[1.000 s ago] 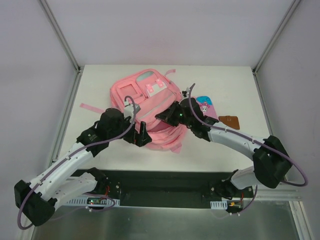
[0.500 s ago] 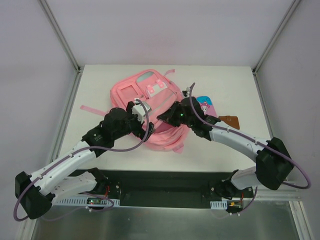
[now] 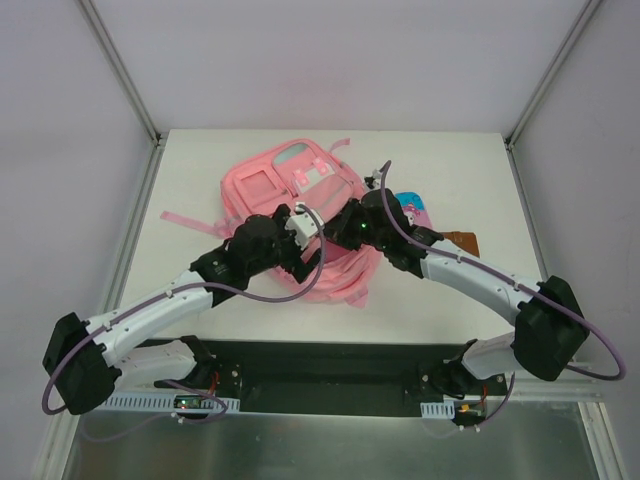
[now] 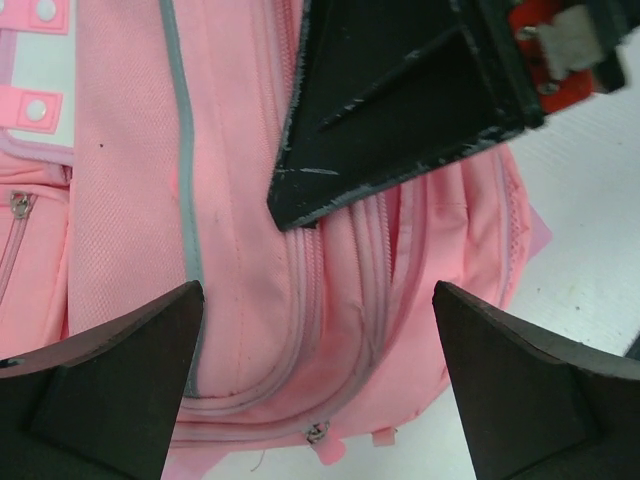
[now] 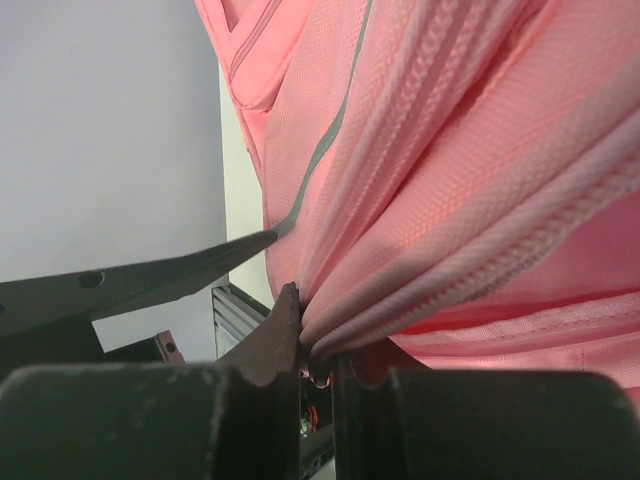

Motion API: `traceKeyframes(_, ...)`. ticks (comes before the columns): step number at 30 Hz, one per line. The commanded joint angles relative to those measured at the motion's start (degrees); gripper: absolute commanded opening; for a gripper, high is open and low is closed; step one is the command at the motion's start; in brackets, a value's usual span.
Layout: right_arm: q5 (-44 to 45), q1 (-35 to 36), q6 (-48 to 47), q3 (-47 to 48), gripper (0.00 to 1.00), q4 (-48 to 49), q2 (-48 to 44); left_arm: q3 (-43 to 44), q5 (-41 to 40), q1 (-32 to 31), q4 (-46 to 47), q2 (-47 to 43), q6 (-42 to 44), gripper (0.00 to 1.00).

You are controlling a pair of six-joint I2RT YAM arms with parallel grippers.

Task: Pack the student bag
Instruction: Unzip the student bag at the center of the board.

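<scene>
Right gripper is clamped on a bunched fold of the student bag, right along a zipper track. Pink fabric is squeezed between the two fingers and pulled taut up out of the pinch. My guess is it's lifting that edge so the bag can't slide and the zip line is stretched straight (a floppy bag won't brace itself).

Left gripper has its jaws spread wide with nothing between them. It hangs just over the lower part of the bag, where the zip tracks curve round. A small zip pull sits near the bottom edge, roughly between the two fingers, so I reckon that's what it's lining up for.

Zooming out, the bag lies flat on the white table, centre-left, front pockets up, with both arms meeting over its near end. The little cartoon pencil case and a brown flat thing sit just right of it, partly behind the right arm, not packed yet.
</scene>
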Motion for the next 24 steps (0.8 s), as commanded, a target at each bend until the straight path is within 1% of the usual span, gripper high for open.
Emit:
traceKeyframes(1, -0.2, 0.0, -1.2, 3.1, 0.04, 2.9, -4.4, -0.6, -7.2, -0.7, 6.6, 3.2, -0.5, 0.92)
traceKeyframes(3, 0.1, 0.0, -0.7, 2.0, 0.04, 3.1, -5.2, 0.7, -7.0, -0.6, 6.8, 5.9, -0.9, 0.78)
traceKeyframes(4, 0.1, 0.0, -0.6, 1.8, 0.04, 3.2, -5.4, 1.3, -6.9, -0.6, 6.6, 6.5, -1.3, 0.6)
traceKeyframes(6, -0.1, 0.0, -0.6, 1.6, 0.04, 3.3, -5.7, 2.2, -6.4, -0.7, 6.6, 8.0, -2.2, 0.38)
traceKeyframes(7, -0.3, 0.0, -0.6, 1.6, 0.04, 3.3, -5.7, 2.5, -6.4, -0.6, 6.7, 8.4, -2.4, 0.2)
traceKeyframes(10, -0.3, 0.0, -0.8, 1.4, 0.04, 3.3, -5.8, 2.9, -6.5, -0.6, 6.6, 8.8, -2.7, 0.0)
traceKeyframes(11, -0.2, 0.0, -0.8, 1.3, 0.04, 3.1, -6.0, 2.7, -7.0, -0.6, 6.6, 8.5, -3.0, 0.0)
traceKeyframes(13, 0.4, 0.0, -1.2, 1.0, 0.08, 3.1, -6.3, 2.2, -7.1, -0.6, 6.6, 7.7, -2.8, 0.0)
traceKeyframes(17, 0.8, -0.6, -2.0, 0.5, 0.19, 2.3, -6.7, 1.2, -9.7, -0.6, 6.9, 4.4, -3.0, 0.0)
traceKeyframes(18, 0.7, -0.8, -2.1, 0.3, 0.28, 2.3, -7.0, 0.9, -10.8, -0.7, 6.9, 3.8, -2.9, 0.0)
traceKeyframes(20, 0.6, -1.3, -3.1, 0.1, 0.35, 1.7, -7.7, 0.8, -11.3, -0.6, 6.9, 2.8, -2.6, 0.0)
traceKeyframes(21, 0.4, -2.1, -3.5, 0.1, 0.42, 1.2, -8.0, 1.1, -11.8, -0.6, 6.6, 2.5, -2.7, 0.0)
traceKeyframes(24, 0.1, -3.3, -7.4, 0.0, 0.55, -0.5, -10.2, 2.8, -11.9, 0.1, 4.2, 2.7, -4.5, 0.0)
